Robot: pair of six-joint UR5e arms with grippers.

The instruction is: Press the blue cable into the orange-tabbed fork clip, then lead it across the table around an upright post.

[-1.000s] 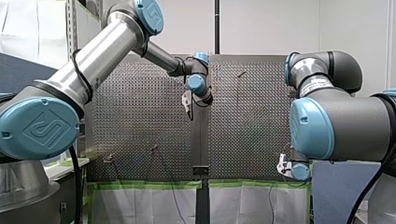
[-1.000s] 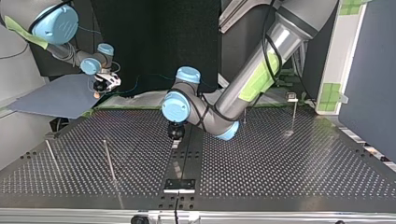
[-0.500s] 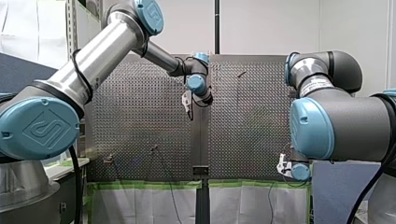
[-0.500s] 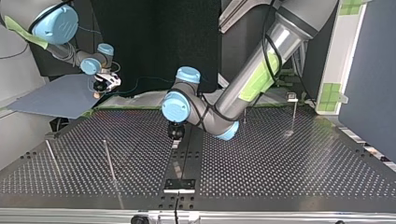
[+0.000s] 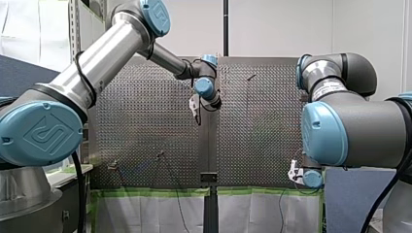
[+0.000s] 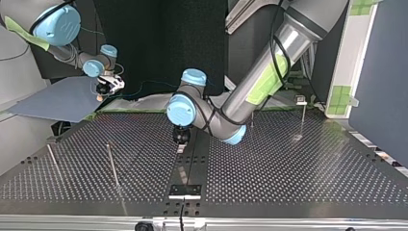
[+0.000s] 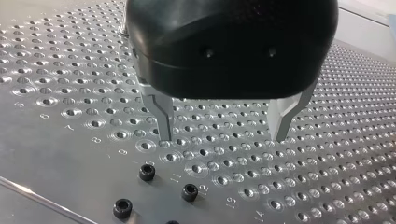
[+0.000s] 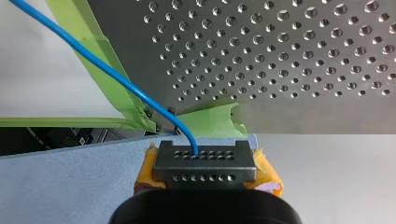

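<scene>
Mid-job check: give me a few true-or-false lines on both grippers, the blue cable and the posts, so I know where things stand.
1. My left gripper is open and empty. True.
2. My right gripper is shut on the blue cable. True.
3. My right gripper hangs over the table's middle. False: it is past the perforated table's edge, by green tape.
4. The table bears no upright post. False: thin posts stand on it.

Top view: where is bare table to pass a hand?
Widest: the perforated metal table at the view's right, from the dark centre strip to the thin upright post. Smaller: between strip and two slanted metal rods. Crowded: mid-strip, under my left arm's black tool. Off the table, my right arm's tool holds the blue cable.
</scene>
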